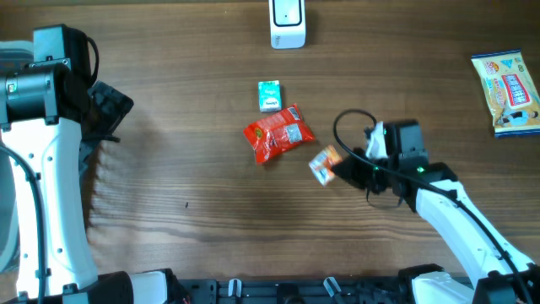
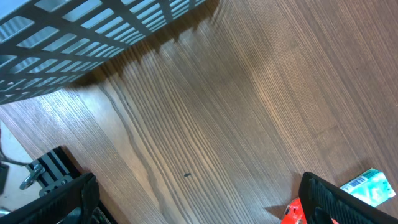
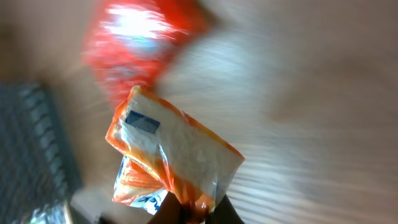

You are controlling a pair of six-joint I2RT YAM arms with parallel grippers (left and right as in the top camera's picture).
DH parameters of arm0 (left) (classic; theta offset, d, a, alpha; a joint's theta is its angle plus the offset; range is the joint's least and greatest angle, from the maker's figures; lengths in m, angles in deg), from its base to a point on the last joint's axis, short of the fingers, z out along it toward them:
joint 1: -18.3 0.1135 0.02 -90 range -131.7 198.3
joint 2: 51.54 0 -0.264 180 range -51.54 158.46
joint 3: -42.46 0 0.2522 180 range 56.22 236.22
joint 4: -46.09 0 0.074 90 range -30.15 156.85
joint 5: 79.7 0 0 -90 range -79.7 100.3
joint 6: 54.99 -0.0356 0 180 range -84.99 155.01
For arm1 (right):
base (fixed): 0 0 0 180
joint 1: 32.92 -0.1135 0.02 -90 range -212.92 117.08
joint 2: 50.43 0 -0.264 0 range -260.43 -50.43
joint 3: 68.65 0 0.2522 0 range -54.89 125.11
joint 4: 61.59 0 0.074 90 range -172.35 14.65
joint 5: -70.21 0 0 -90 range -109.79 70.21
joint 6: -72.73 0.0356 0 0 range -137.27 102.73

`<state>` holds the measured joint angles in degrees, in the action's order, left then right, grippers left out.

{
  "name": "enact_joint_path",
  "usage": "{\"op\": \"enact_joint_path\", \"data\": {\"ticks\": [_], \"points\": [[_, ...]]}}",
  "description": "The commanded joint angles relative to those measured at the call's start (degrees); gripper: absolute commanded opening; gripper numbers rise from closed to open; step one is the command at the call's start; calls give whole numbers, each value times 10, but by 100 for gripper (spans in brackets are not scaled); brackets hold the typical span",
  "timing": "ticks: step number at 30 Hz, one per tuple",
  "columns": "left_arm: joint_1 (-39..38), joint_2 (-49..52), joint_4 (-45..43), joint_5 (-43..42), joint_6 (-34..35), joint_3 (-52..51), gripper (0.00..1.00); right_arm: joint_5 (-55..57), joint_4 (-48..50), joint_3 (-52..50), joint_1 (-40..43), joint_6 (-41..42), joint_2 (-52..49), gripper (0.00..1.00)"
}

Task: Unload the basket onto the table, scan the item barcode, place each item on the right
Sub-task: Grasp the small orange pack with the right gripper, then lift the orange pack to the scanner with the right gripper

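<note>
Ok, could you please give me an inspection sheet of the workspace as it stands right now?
Surface: wooden table, bare grain, no spills seen.
Job's things: orange-and-white packet pinched at one edge; white scanner at the far edge.
Clutter: red packet, green pack next to it, yellow packet far right.
Grippers: left gripper open, empty; right gripper shut on the orange-and-white packet.
Cables: black cable loops over the right wrist.
Surroundings: grey grid basket by the left arm.
</note>
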<state>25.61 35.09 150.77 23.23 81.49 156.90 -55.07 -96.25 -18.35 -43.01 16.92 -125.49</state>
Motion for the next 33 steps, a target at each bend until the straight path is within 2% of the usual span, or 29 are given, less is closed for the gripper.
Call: {"op": "enact_joint_path", "data": {"ticks": [1,4,6,10,12,15,16,21,26,29,33], "points": [[4,1,0,1,7,1,100,-271,108,21,-2,-191,-5,4],[4,1,0,1,7,1,100,-389,204,21,-2,-237,-5,4],[4,1,0,1,7,1,100,-426,267,21,-2,-209,-5,4],[4,1,0,1,7,1,100,-428,426,21,-2,-62,-6,4],[4,1,0,1,7,1,100,-411,554,21,2,63,-22,4],[4,1,0,1,7,1,100,-378,687,24,22,225,-69,4],[4,1,0,1,7,1,100,-374,714,31,32,265,-97,4],[4,1,0,1,7,1,100,-368,735,107,47,360,-234,4],[4,1,0,1,7,1,100,-399,752,195,47,377,-294,4],[4,1,0,1,7,1,100,-440,775,209,43,354,-294,4],[4,1,0,1,7,1,100,-526,772,208,21,277,-294,4]]}}
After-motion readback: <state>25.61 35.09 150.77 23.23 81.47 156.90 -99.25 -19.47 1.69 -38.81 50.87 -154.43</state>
